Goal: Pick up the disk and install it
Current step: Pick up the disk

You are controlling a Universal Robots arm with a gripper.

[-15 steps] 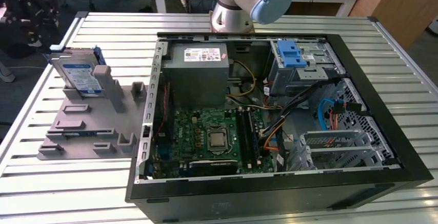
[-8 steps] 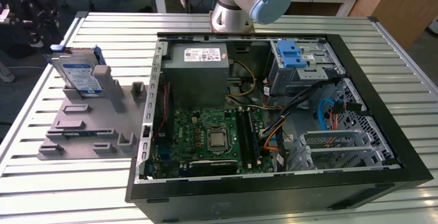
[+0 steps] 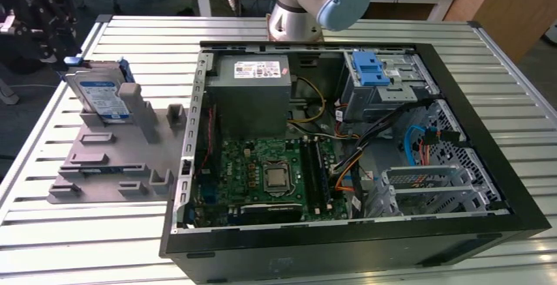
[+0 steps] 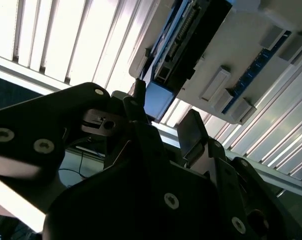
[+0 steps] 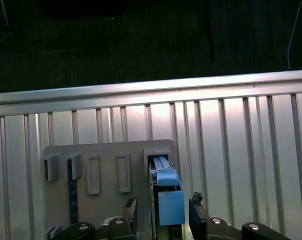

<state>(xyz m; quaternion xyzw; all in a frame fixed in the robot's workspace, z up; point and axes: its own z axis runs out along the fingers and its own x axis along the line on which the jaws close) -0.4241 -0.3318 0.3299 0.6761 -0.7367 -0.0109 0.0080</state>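
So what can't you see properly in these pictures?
1. The disk: in the exterior view, the grey holder hides its lower part.
2. The gripper: in the first wrist view, the picture's edge cuts off its body.
3. The arm: in the exterior view, the top edge cuts it off.

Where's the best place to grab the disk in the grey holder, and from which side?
Pinch the disk across its two flat faces near the top, coming from above: it stands on edge, its lower part seated in the grey holder.
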